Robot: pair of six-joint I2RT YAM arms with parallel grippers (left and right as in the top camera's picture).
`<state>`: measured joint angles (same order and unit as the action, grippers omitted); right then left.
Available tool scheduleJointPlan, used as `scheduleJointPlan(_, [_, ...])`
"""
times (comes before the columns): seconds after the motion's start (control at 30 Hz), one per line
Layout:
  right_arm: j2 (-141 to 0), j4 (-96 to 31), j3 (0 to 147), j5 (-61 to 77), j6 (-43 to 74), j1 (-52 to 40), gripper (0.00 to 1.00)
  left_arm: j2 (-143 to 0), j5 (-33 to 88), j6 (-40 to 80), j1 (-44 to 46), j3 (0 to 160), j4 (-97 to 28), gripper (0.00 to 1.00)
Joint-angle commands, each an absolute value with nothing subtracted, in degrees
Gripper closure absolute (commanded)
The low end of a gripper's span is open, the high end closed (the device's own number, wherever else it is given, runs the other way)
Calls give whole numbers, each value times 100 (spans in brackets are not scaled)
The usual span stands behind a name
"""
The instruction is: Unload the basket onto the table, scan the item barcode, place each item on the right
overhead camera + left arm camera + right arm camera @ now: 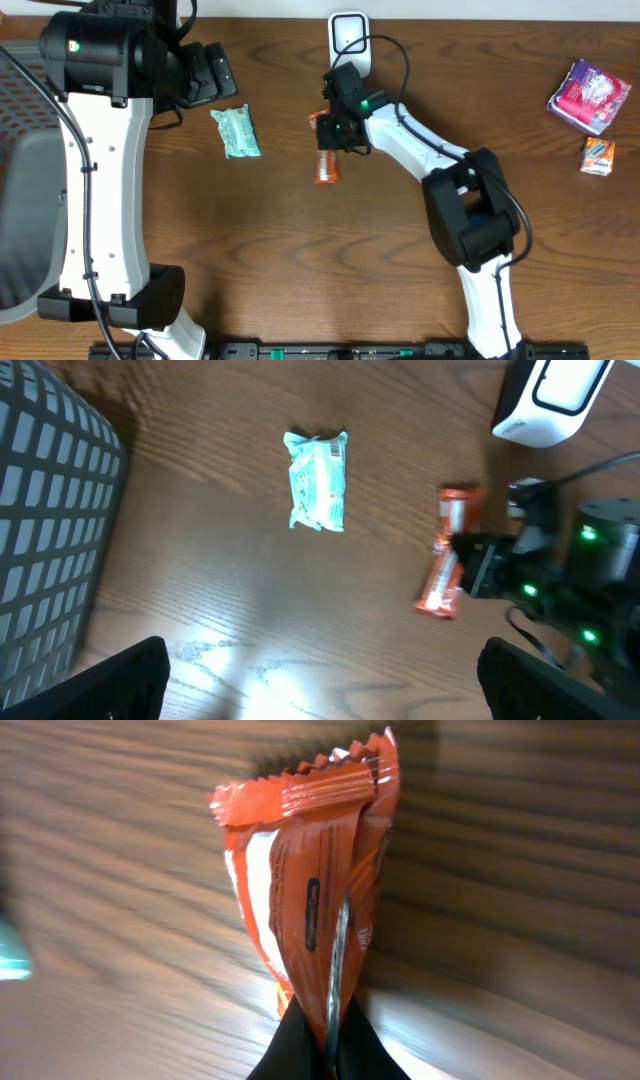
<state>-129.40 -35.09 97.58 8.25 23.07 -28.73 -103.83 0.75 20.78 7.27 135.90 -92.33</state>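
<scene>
An orange snack packet [327,166] [443,570] lies lengthwise on the brown table, just below the white barcode scanner [348,35] [552,396] at the back edge. My right gripper [336,134] is shut on it; in the right wrist view the two black fingers [300,1045] pinch the wrapper's [305,890] middle and its crimped far end points away. My left gripper [214,74] [322,672] hovers open over bare wood to the left, holding nothing.
A green packet [236,132] [318,482] lies left of the orange one. At the far right sit a purple packet [590,95] and a small orange box [598,157]. A grey mesh basket [45,530] borders the table's left side.
</scene>
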Motion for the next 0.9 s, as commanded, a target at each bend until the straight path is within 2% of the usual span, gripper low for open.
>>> scheduleJointPlan(0.0, [-12232, -3953, 9900, -1632, 1671, -2910, 99, -10414, 40, 2069, 703, 13603, -9677, 2])
scheduleJointPlan(0.2, [-12169, -4816, 9828, -3975, 1057, -3085, 99, -10414, 40, 2069, 703, 13603, -9677, 2])
scheduleJointPlan(0.3, [-12291, -5030, 9675, -4648, 1061, -3076, 99, -10414, 40, 2069, 703, 13603, -9677, 2])
scheduleJointPlan(0.53, [-12864, -4978, 9480, -4744, 1275, -3100, 99, -10414, 40, 2069, 703, 13603, -9677, 2])
scheduleJointPlan(0.77, [-13174, -4969, 9480, -3771, 1505, -3446, 99, -10414, 40, 2069, 703, 13603, -9677, 2])
scheduleJointPlan(0.8, [-13172, -4958, 9496, -3769, 1546, -3533, 92, -10414, 40, 2069, 703, 13603, -9677, 2])
scheduleJointPlan(0.83, [-13172, -4958, 9533, -3730, 1544, -3607, 80, -10414, 40, 2069, 703, 13603, -9677, 2])
scheduleJointPlan(0.87, [-13172, -4958, 9574, -3673, 1544, -3673, 57, -10414, 40, 2069, 703, 13603, -9677, 2])
